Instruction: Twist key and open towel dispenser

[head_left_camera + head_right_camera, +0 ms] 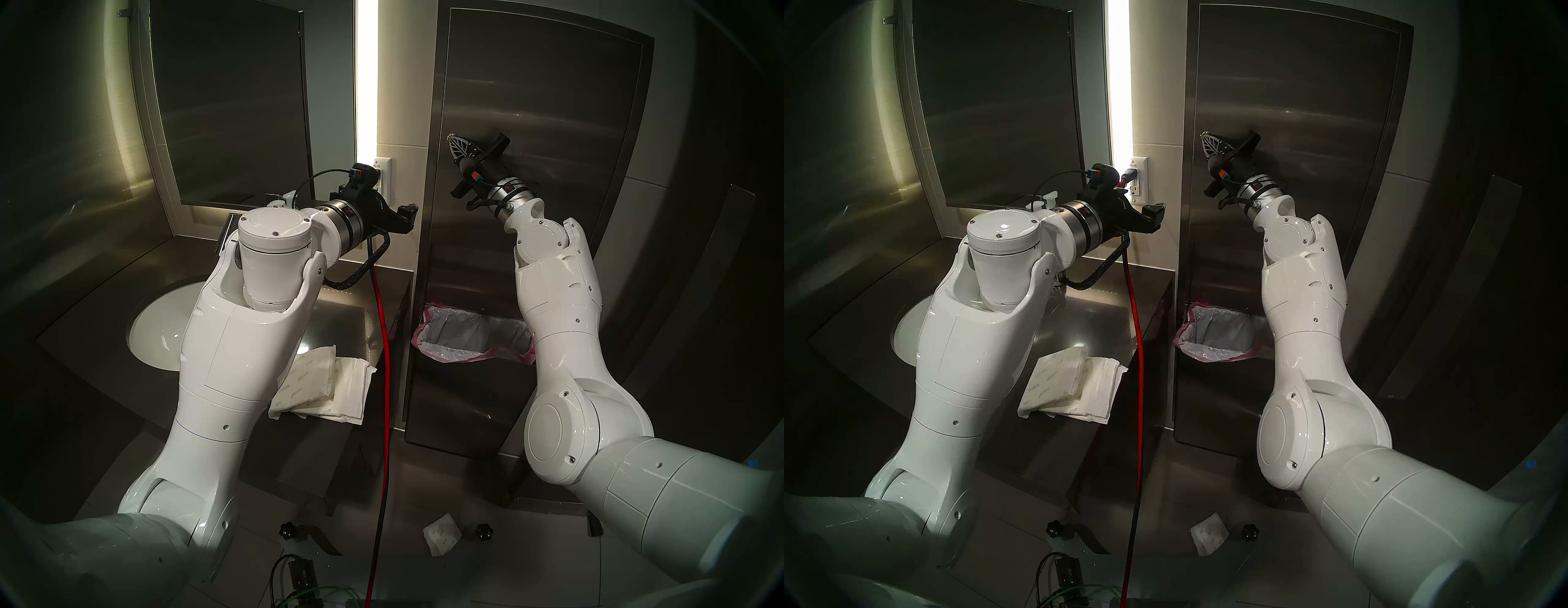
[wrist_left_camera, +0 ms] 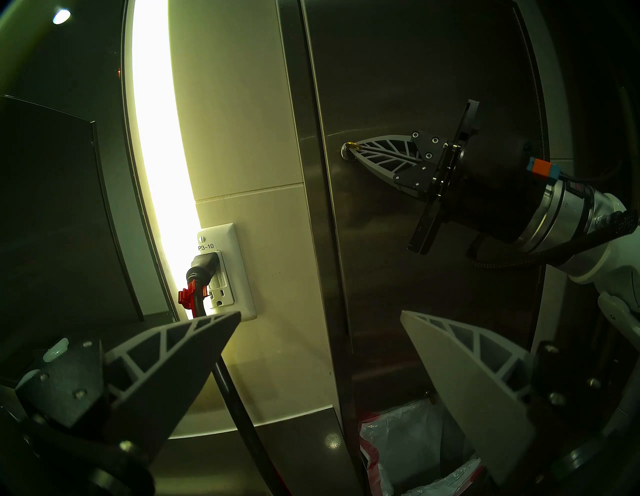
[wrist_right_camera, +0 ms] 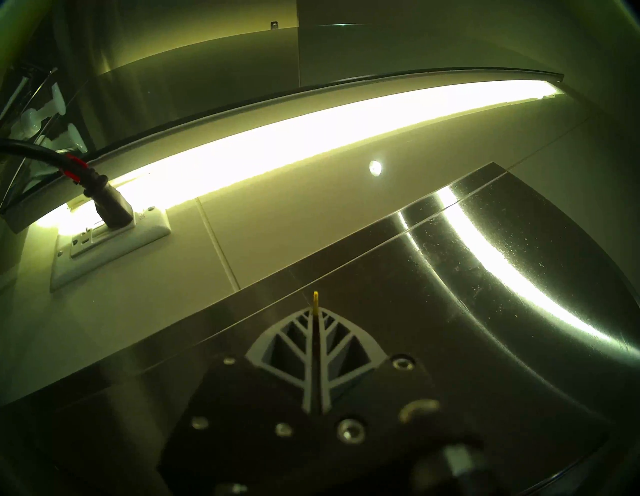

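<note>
Closest to my right wrist camera, my right jaws (image 3: 316, 313) are pressed together on the key (image 3: 315, 298), its gold sliver poking out between the tips. From my left wrist view the key's tip sits at a small round lock (image 2: 347, 152) near the left edge of the towel dispenser (image 1: 530, 127) door, and the door lies flush and shut. That edge runs just beside a strip of pale wall tile, with the bright light bar (image 1: 366, 72) and the dark mirror (image 1: 229, 97) further left. My left jaws (image 2: 320, 332) are spread wide and hold nothing, hanging in free air over the bench (image 1: 339, 310), well apart from the door. Below my right arm the waste bin (image 1: 471, 335) gapes with its pink-edged liner. Folded towels (image 1: 322, 386) lie on the bench corner; print on them is too small to read. On the wall outlet (image 2: 225, 273) a label reads "P3-10", with a black plug (image 2: 202, 268) in the upper socket.
</note>
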You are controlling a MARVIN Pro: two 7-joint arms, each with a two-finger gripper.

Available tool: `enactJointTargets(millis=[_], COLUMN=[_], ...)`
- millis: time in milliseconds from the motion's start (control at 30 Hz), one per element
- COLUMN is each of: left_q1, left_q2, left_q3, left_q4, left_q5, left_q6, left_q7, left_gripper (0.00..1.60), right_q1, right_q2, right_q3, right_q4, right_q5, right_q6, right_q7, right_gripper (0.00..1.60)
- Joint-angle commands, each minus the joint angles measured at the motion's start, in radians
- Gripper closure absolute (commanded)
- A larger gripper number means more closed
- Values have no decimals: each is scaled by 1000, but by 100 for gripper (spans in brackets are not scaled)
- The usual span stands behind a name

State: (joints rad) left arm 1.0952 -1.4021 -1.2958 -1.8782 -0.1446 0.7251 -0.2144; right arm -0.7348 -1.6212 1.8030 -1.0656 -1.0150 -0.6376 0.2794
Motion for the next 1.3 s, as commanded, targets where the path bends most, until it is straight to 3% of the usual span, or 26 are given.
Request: enactJointTargets(millis=[0,100,267,400,767,1000,1267], left_q1=[-19,-19,-18,-17,-16,-16,-15], left_q2=[-2,-2,-2,-2,-2,-2,-2], left_q3=[-5,-5,-5,-5,-5,-5,-5], left_q4=[-8,-8,-8,-8,-8,-8,-9], left_q5=[1,1,1,1,1,2,2], left_q6=[-1,-1,-2,-2,-3,-3,-3], left_q7=[1,1,1,1,1,1,1], left_gripper=[0,0,0,0,0,0,0], right_q1=[-10,-25,-61,-74,-72,-82,-130], right_q2=[-73,-98,-189,-235,-374,-386,-386], right_q3=[51,64,101,122,188,180,184], right_q4=[-58,-79,-126,-155,-207,-249,-267], right_q5=[95,124,250,304,516,671,751], right_q6=[26,31,51,61,157,235,219], right_q7=[-11,-12,-31,-35,-52,-40,5], right_gripper=[160,160,160,160,160,160,160])
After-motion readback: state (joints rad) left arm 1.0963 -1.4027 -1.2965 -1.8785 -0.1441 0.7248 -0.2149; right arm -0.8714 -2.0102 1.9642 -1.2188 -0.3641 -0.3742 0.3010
